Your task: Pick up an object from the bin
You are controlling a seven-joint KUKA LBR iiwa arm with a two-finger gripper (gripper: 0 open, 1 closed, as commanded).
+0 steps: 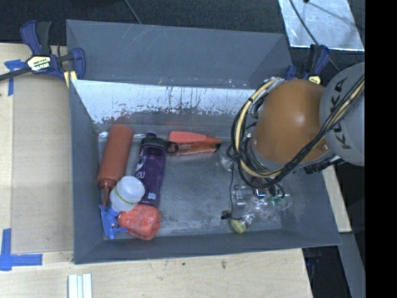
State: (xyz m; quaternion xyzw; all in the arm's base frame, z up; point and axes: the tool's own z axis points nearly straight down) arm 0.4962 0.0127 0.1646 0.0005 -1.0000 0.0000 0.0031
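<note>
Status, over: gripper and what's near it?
Gripper low at right side of bin. Small yellow-green thing beside it. Brown bottle, purple bottle lie far left, nothing in the way.

Dark speckled floor (205, 5) spreads across the top.

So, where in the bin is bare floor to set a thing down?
The bare floor lies in the middle, between the purple bottle and the end effector, below the red tool in the view. The left side is crowded: brown bottle, white jar, red lump.
</note>
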